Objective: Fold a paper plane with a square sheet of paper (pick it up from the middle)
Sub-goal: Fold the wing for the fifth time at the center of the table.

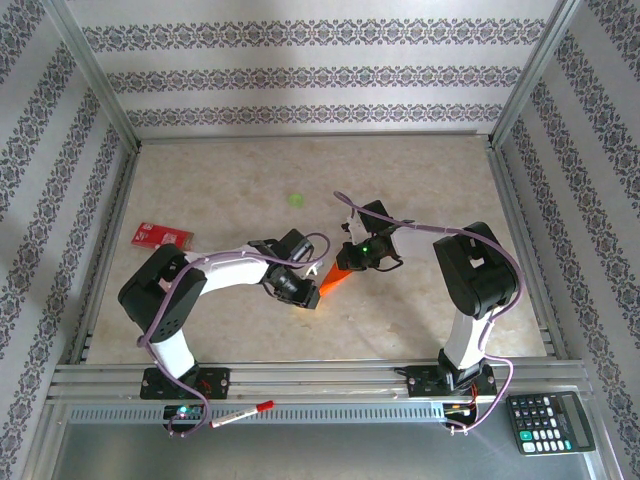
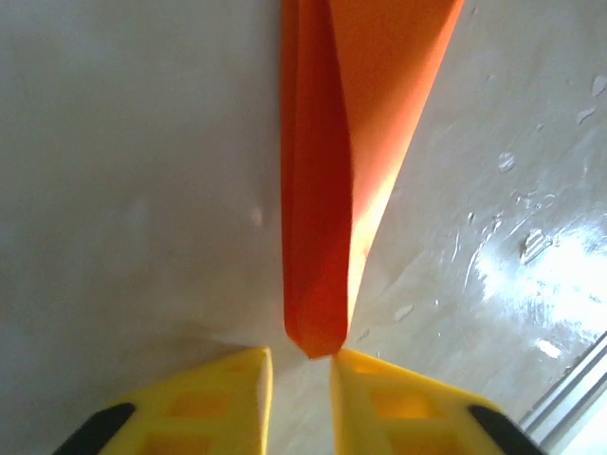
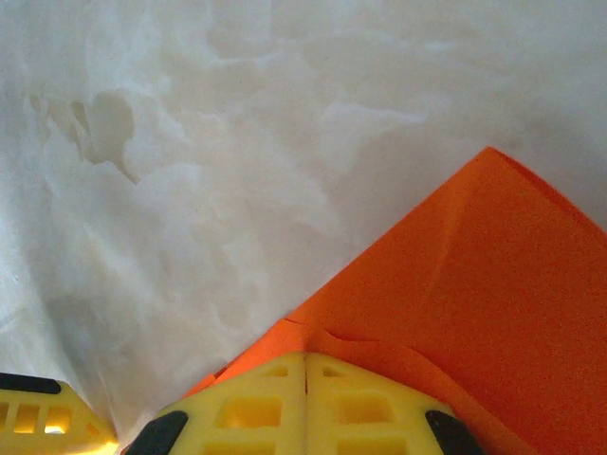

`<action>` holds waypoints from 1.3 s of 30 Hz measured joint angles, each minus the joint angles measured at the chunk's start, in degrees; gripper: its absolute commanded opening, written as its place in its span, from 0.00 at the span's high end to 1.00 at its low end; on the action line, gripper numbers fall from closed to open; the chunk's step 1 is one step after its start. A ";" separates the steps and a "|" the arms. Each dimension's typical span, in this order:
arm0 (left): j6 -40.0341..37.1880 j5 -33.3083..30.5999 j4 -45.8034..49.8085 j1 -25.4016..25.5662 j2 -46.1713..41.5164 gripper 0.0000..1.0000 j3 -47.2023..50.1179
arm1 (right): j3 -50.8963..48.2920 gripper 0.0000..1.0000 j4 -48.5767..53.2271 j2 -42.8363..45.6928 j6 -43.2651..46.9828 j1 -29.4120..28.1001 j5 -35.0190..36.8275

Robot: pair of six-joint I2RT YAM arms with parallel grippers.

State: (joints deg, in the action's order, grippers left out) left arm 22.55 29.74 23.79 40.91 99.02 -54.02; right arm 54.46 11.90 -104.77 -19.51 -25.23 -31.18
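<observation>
Mid-fold here! The paper [image 1: 335, 282] is no flat square but a narrow orange strip, lying just off the centre of the table [image 1: 220, 180] toward 6 o'clock and running from 8 o'clock up to 2 o'clock.

There's a gripper at each end. The left gripper [image 2: 302, 379] sits at the 8 o'clock end with its jaws narrowly apart. On its wrist camera the paper's blunt tip pokes just into the mouth between the yellow fingers [image 2: 228, 389]. It seems to touch neither of them, so nothing looks clamped there. The right gripper [image 3: 305, 398] is at the 2 o'clock end, jaws closed tight together, tips down on the orange. Whether they nip a layer or simply pin it to the table, I cannot tell.

My read is that a lengthwise crease is being set, with the right side anchoring and the left lining up on the tip. The next move calls for the left jaws to close on that tip, or press along the ridge, dead on the centre line. The far end must not slide, because paper this thin will skew with any sideways drag.

The paper itself is bright, plain and thin. From the left wrist it stands like a tent, one flank in deep shadow and the other glowing, its ridge widening toward 12 o'clock. From the right wrist a broad flat flap spreads toward 3 o'clock, with a crisp corner at 1 o'clock and a small wrinkle right at the fingertips. I'd say it's not a finished dart yet.
</observation>
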 measured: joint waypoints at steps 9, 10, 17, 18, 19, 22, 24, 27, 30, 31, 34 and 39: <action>2.95 1.86 -2.62 0.00 -7.69 0.90 -0.09 | 0.00 0.96 -0.02 0.00 0.00 0.00 -0.02; 3.41 2.47 -3.52 0.00 -7.52 0.93 -0.33 | 0.00 0.96 -0.02 0.00 0.00 0.00 -0.02; 4.92 4.57 -7.65 -0.22 -0.59 1.00 -4.15 | 0.00 0.96 -0.13 -0.04 0.02 0.11 -0.26; 4.94 4.81 -7.93 -0.42 0.26 1.00 -4.26 | -0.04 0.96 -0.15 -0.04 0.02 0.13 -0.35; 4.98 5.03 -8.17 -0.55 1.11 1.00 -4.26 | -0.11 0.96 -0.22 -0.04 0.02 0.20 -0.42; 5.20 5.81 -8.52 -0.96 3.41 1.00 -4.26 | -0.13 0.96 -0.39 -0.04 0.02 0.39 -0.48; 5.35 6.03 -8.74 -1.25 4.33 1.00 -4.22 | -0.22 0.96 -0.59 -0.04 0.02 0.39 -0.48; 5.60 6.40 -9.68 -1.57 5.03 1.00 -3.61 | -0.22 0.96 -0.61 -0.04 0.02 0.39 -0.50; 6.16 6.95 -11.28 -1.99 5.31 1.00 -2.34 | -0.22 0.96 -0.61 -0.04 0.02 0.39 -0.50; 6.27 7.21 -11.89 -2.03 5.33 1.00 -1.88 | -0.22 0.96 -0.63 -0.04 0.02 0.39 -0.50; 6.54 7.61 -13.66 -2.03 5.33 1.00 -0.70 | -0.24 0.96 -0.63 -0.04 0.02 0.39 -0.61; 7.54 8.22 -16.61 -2.03 5.35 1.00 1.05 | -0.26 0.97 -0.70 -0.09 0.02 0.39 -0.70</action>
State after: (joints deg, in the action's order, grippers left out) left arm 30.09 37.95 7.18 38.87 104.38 -52.97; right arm 54.19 11.20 -104.86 -19.49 -24.84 -31.88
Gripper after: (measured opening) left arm 0.044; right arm 0.042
